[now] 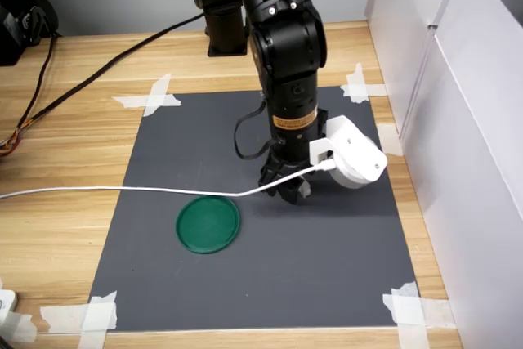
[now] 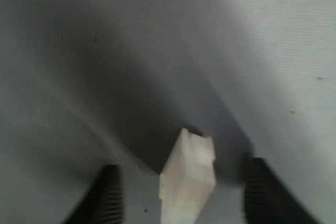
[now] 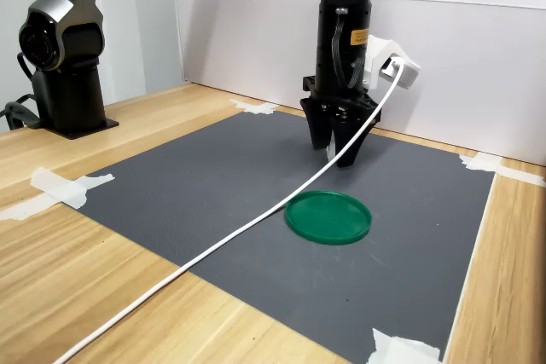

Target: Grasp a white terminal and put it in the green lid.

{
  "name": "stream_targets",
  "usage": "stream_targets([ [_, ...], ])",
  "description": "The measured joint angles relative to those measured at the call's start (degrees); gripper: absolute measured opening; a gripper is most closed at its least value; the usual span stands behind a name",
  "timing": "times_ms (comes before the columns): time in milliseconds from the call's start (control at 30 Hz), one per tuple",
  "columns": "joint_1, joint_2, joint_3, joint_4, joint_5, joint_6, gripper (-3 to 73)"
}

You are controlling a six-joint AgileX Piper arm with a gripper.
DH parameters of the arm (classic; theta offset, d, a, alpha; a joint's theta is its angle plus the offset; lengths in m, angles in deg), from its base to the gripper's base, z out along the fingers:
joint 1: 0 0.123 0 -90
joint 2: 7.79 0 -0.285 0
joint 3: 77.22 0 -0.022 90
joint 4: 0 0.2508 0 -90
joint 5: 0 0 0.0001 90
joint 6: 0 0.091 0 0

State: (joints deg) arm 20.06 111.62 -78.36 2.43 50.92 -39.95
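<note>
Spread apart, my pincer straddles the white terminal on the dark mat, fingers clear of it; the green lid lies near, empty

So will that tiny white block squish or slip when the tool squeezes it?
Probably not squish: the white terminal looks like hard moulded plastic with crisp edges. It seems very light, being far smaller than the green lid. It could slip or twist, since its sides look smooth, though the ridged fingers of the tool should help grip.
</note>
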Motion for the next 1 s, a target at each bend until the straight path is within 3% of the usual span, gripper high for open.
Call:
stream_targets([
  [267,0.0,-0.1,0.0,0.0,0.0,0.5,9.3],
  [600,-1.8,-6.9,0.0,0.4,-0.7,0.5,8.3],
  [1000,-16.2,-12.9,0.0,2.6,1.1,-5.7,8.3],
])
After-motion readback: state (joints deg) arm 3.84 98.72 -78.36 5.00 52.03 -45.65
